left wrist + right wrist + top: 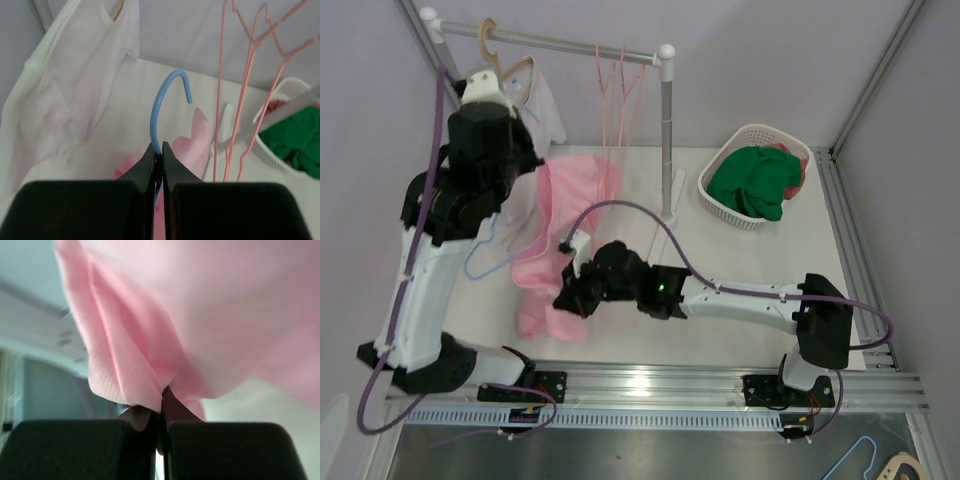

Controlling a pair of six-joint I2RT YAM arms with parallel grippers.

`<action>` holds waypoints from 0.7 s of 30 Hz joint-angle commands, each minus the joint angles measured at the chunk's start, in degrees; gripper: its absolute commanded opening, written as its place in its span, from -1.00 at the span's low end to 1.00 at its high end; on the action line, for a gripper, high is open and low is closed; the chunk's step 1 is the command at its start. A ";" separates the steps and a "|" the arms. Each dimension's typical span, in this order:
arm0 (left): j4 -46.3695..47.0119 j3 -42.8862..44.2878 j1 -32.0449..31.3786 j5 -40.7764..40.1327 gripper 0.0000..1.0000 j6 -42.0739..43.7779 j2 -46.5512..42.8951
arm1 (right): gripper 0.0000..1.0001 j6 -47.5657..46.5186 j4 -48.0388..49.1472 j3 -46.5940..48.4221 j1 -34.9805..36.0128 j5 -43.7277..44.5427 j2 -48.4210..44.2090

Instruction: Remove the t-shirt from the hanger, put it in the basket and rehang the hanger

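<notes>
A pink t-shirt [552, 240] drapes from a blue wire hanger [483, 256] down to the table. My left gripper [510, 178] is raised in front of the rack; in the left wrist view it [160, 151] is shut on the shank of the blue hanger [161, 107], just below the hook. The pink t-shirt [197, 142] shows below it. My right gripper [570, 293] is low at the shirt's lower part. In the right wrist view it [162, 396] is shut on a fold of the pink t-shirt [200, 315].
A clothes rail [570, 44] stands at the back with a white garment [542, 105] on a wooden hanger and bare pink wire hangers [615, 110]. Its post [667, 130] stands mid-table. A white basket [720, 195] holding green clothes [757, 180] sits at the right.
</notes>
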 commanded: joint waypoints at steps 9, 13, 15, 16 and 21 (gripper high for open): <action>-12.13 -27.53 0.41 4.18 -0.99 -2.24 -32.13 | -1.00 -3.74 -13.02 9.92 -10.72 18.41 7.54; -11.95 -28.79 0.41 -3.18 -0.99 -1.81 -39.72 | 0.61 -3.05 -14.52 12.12 -9.32 20.19 16.50; -12.13 -27.56 0.41 -5.92 -0.99 0.12 -40.25 | 0.99 -3.13 -14.53 14.83 -8.35 21.59 22.37; -11.96 -25.47 0.41 -8.55 -0.99 0.74 -40.08 | 0.99 -3.13 -15.05 16.15 -8.17 23.43 24.32; -6.43 -22.28 0.41 -10.77 -0.99 7.68 -39.99 | 0.99 -4.80 -18.30 24.32 -7.64 27.04 33.21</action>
